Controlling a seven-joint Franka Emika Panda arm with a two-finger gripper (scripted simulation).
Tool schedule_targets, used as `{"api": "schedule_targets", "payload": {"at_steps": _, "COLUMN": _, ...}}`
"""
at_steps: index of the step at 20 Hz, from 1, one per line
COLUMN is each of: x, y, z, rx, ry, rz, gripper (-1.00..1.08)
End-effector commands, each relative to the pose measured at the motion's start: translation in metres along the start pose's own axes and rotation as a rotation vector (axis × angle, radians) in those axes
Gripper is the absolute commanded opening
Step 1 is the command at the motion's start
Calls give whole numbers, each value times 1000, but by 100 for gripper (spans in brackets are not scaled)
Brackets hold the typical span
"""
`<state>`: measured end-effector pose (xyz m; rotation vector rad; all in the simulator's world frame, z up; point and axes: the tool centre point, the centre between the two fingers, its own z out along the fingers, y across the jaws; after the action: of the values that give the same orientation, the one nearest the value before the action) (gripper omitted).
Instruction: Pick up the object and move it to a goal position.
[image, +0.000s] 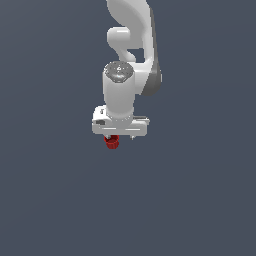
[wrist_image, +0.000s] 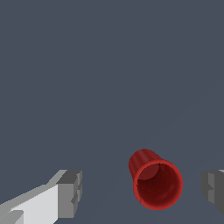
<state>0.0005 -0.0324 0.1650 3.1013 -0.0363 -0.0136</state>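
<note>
The object (wrist_image: 155, 181) is a small dark-red cup whose hollow mouth faces the wrist camera. It lies between my two fingers but closer to one of them, with a gap on each side. One grey pad (wrist_image: 71, 193) shows on one side and the other pad (wrist_image: 213, 189) at the frame edge. My gripper (wrist_image: 142, 192) is open around the cup and does not touch it. In the exterior view the white gripper (image: 120, 136) hangs pointing down, and the red object (image: 112, 142) peeks out just under the hand.
A plain dark grey surface (image: 60, 200) fills the rest of both views. The white arm (image: 131, 40) rises above the hand in the exterior view.
</note>
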Motion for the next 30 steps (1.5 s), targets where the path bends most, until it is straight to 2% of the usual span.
{"api": "schedule_targets", "payload": {"at_steps": 1, "x": 0, "y": 0, "z": 0, "rx": 0, "ry": 0, "rz": 0, "gripper": 100}}
{"api": "schedule_targets", "payload": {"at_steps": 10, "x": 15, "y": -2, "z": -24, "rx": 9, "ry": 57, "rz": 17, "gripper": 100}}
{"api": "schedule_targets", "payload": {"at_steps": 20, "x": 11, "y": 1, "z": -18, "rx": 9, "ry": 52, "rz": -20, "gripper": 100}}
{"api": "schedule_targets", "payload": {"at_steps": 30, "x": -1, "y": 12, "z": 0, "rx": 10, "ry": 43, "rz": -164, "gripper": 100}}
